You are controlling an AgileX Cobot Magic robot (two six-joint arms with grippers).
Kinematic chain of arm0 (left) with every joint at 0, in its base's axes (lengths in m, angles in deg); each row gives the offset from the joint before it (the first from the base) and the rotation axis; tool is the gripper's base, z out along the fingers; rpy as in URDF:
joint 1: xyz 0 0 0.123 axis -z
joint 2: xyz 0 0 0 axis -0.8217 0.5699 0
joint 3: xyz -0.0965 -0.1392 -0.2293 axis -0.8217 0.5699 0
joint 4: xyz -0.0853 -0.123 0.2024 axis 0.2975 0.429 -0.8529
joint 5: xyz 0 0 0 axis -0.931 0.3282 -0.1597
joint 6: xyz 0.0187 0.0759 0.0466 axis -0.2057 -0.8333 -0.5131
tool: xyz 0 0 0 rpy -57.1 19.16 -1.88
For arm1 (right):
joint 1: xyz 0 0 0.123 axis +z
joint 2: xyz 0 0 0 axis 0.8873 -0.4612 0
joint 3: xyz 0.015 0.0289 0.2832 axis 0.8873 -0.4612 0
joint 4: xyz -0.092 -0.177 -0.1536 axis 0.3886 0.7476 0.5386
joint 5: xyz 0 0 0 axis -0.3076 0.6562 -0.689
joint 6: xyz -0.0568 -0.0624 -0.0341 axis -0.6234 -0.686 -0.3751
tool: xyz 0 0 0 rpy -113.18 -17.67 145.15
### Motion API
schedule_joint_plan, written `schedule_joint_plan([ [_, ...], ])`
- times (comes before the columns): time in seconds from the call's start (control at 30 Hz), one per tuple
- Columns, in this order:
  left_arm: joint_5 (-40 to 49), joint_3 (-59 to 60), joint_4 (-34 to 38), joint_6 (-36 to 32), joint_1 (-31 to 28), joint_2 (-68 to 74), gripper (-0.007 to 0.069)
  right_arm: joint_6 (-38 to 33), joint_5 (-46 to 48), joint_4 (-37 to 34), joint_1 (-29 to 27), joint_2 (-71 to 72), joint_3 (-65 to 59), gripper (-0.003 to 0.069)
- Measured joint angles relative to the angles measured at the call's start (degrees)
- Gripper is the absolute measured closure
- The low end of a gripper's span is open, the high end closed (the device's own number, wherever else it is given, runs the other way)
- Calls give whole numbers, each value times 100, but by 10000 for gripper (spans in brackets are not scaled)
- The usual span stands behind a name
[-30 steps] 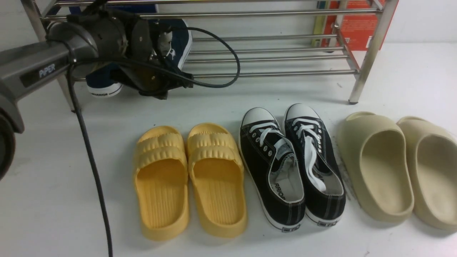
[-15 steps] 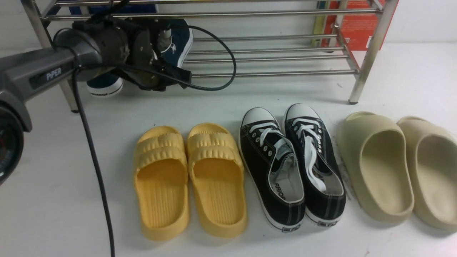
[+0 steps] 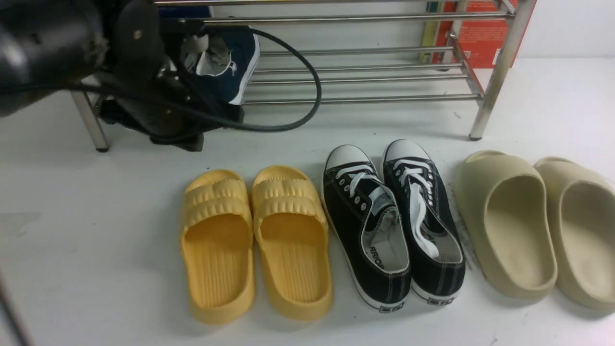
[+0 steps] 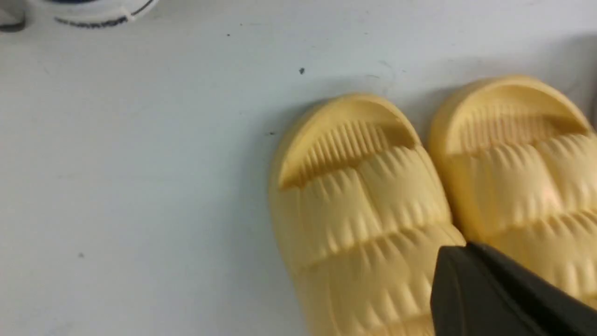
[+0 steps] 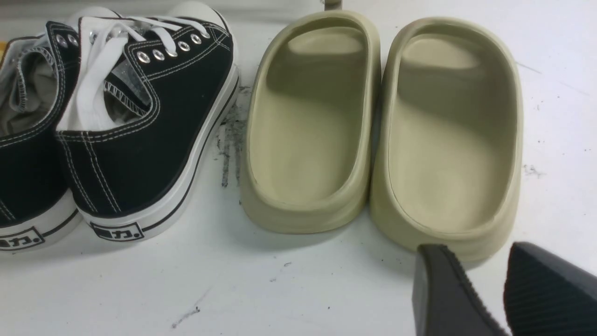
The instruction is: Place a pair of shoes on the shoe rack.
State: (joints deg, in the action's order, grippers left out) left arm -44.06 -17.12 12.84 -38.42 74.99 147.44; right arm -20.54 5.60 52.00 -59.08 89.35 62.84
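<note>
**Navy shoes at the rack, both tools empty**

One navy slip-on [image 3: 229,72] rests tilted on the lower bars of the shoe rack [image 3: 365,77], at ten o'clock in the front view, partly masked by the left arm. The heel of the second navy shoe [image 4: 91,9] shows only in the left wrist view, at the frame's edge. Left tool [image 4: 508,289]: fingers together, holding nothing, above the yellow slippers [image 3: 254,240]. Right tool [image 5: 485,289]: fingers apart, empty, near the beige slides [image 5: 382,126]. Black lace-up sneakers [image 3: 391,221] stand on the desk [image 3: 96,240].
</note>
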Motion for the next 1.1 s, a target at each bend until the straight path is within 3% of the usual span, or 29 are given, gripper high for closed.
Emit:
schedule_joint_plan([
  [0.23,-1479,2560,552,110,209,-2869,638,0,0,0,0,0,0,420],
  [0.47,-2479,4317,698,116,220,-4763,638,0,0,0,0,0,0,420],
  [0.77,-2684,5215,712,116,220,-6294,638,0,0,0,0,0,0,420],
  [1.1,-2717,5298,375,63,220,-6505,638,0,0,0,0,0,0,420],
])
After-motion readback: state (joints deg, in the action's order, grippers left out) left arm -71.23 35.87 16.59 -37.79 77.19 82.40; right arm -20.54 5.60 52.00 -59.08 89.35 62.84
